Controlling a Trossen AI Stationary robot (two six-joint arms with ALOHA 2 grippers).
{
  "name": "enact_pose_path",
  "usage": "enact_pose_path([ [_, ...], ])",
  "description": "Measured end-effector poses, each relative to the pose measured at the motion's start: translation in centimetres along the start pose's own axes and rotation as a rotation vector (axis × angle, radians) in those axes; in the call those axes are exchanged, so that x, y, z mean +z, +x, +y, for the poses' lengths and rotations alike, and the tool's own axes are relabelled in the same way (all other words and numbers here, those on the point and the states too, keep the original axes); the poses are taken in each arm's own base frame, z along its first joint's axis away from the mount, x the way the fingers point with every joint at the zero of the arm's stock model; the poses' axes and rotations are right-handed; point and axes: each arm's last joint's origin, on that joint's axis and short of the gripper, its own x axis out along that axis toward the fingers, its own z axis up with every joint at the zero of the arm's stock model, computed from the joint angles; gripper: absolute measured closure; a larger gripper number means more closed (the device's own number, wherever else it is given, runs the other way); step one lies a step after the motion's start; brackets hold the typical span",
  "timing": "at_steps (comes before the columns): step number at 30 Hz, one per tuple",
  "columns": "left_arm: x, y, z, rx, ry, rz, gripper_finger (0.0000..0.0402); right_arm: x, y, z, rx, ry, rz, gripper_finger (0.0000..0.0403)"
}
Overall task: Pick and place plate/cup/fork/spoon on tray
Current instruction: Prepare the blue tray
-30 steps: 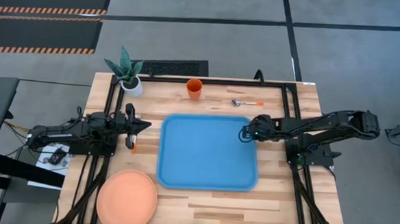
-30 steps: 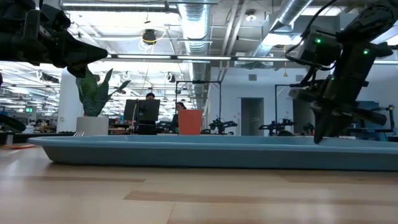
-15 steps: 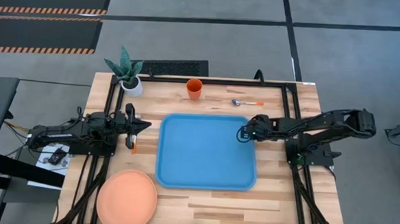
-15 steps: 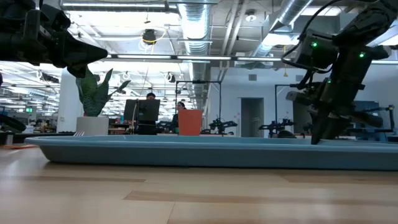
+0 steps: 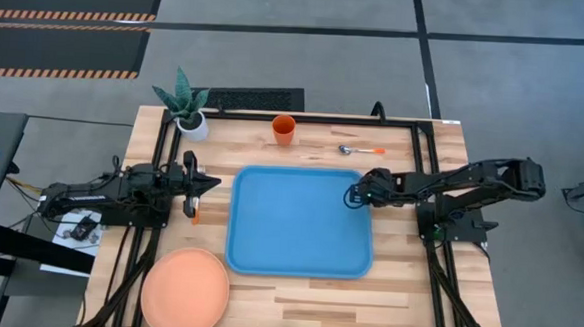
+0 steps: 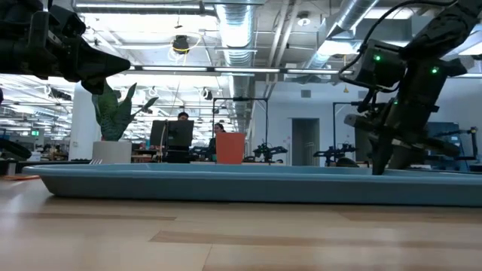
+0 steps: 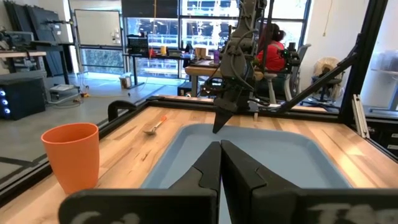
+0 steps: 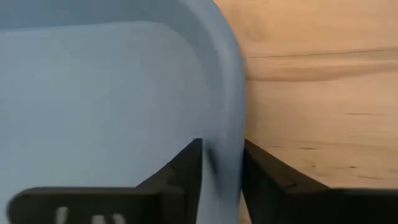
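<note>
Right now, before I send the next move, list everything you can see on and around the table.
tray: one, light blue, middle of table, empty
plate: one, salmon-orange, near-left corner
cup: one, orange, upright, far edge
spoon: one, silver bowl, orange handle, far edge, right of cup
fork: one, silver head, orange handle, partly hidden under the left arm
potted plant: one, green, white pot, far-left corner
people: three, one in a red top seated beyond the table, two in the background
left gripper: fingers together, left of tray
right gripper: fingers astride the tray's right rim
</note>
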Motion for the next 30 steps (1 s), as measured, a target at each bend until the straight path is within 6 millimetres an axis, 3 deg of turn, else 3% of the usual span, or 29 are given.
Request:
enact_pose_path([
  [10, 0.0, 0.0, 0.0, 0.000, 0.000, 0.000, 0.0401, 0.1, -0.3, 0.3, -0.003, -0.024, 0.002, 0.0206],
  [21, 0.0, 0.0, 0.0, -0.008, 0.000, 0.001, 0.0401, 1.4, -1.9, 0.7, -0.147, -0.149, 0.007, 0.0202],
  [30, 0.0, 0.0, 0.0, -0.008, -0.001, 0.002, 0.0401, 1.9, -2.1, 1.3, -0.103, -0.196, 0.036, 0.0215],
])
